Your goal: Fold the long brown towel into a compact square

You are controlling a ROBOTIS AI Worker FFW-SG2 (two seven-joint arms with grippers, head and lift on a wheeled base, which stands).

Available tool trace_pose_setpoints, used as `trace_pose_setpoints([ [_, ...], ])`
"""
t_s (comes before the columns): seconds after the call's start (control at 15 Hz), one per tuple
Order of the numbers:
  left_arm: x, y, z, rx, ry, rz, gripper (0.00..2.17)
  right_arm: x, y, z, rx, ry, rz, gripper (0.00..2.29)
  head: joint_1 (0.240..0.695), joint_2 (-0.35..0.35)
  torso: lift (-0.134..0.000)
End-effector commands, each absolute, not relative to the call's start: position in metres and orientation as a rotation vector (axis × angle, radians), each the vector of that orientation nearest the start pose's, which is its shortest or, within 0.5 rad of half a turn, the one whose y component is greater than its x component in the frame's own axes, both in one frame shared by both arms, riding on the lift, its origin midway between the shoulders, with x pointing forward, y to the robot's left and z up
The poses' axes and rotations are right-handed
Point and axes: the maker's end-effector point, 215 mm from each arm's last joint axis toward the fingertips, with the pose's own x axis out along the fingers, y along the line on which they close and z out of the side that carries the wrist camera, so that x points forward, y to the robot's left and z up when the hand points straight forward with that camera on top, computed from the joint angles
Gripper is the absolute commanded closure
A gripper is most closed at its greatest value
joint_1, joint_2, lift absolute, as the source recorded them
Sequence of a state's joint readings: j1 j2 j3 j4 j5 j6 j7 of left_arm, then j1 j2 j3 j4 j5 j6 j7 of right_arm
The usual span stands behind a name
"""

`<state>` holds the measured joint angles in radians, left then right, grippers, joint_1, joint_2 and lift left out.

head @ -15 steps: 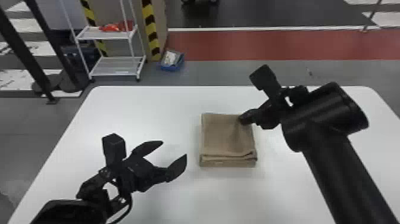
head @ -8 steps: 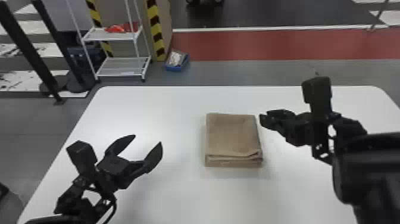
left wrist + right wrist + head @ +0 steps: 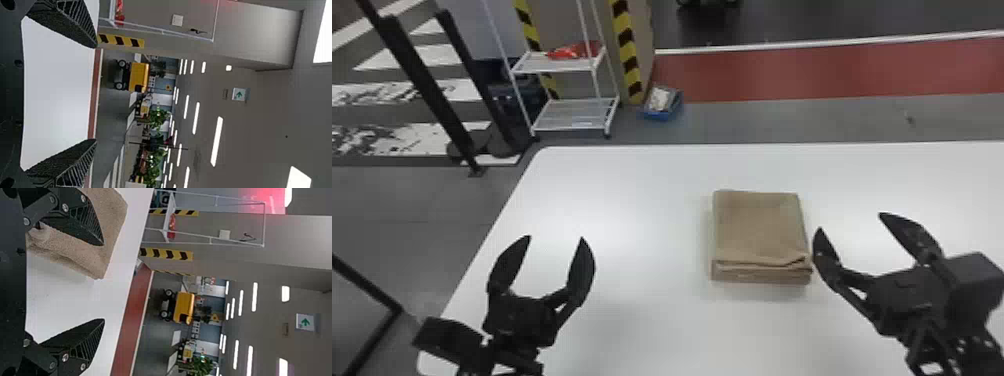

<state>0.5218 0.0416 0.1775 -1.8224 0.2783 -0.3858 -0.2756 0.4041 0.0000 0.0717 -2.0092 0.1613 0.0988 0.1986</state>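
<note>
The brown towel lies folded into a thick, nearly square stack on the white table, its layered edge toward the robot. To its left, well apart from it, my left gripper is open and holds nothing. My right gripper stands open just right of the towel, one finger close to the towel's near right corner. In the left wrist view the left gripper spans bare tabletop. In the right wrist view the right gripper has one finger in front of the towel; whether it touches cannot be told.
The white table extends around the towel and under both grippers. Beyond its far edge stand a white wire shelf and a small blue box on the floor. Black posts rise at the far left.
The right gripper has swung off the towel's far right corner to its right side, turned forward and opened. The left gripper has moved leftward and turned forward, still open. The towel keeps its folded shape.
</note>
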Motion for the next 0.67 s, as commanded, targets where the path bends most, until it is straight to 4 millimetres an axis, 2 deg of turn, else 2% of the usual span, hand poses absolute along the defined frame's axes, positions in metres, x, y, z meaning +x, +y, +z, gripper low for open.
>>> trace_pose_setpoints([
  [0.0, 0.399, 0.297, -0.345, -0.091, -0.141, -0.039, 0.03, 0.447, -0.164, -0.337, -0.082, 0.03, 0.209, 0.09, 0.695, 0.187, -0.12],
  [0.2, 0.392, 0.301, -0.357, -0.077, -0.081, -0.035, 0.03, 0.433, -0.185, -0.321, -0.061, -0.038, 0.141, 0.09, 0.695, 0.169, -0.12],
  [0.33, 0.387, 0.311, -0.357, -0.066, -0.063, -0.023, 0.03, 0.429, -0.201, -0.327, -0.045, -0.025, 0.102, 0.1, 0.695, 0.159, -0.12],
  [0.6, 0.387, 0.309, -0.359, -0.057, -0.044, -0.05, 0.03, 0.426, -0.2, -0.326, -0.037, -0.033, 0.103, 0.1, 0.695, 0.149, -0.12],
])
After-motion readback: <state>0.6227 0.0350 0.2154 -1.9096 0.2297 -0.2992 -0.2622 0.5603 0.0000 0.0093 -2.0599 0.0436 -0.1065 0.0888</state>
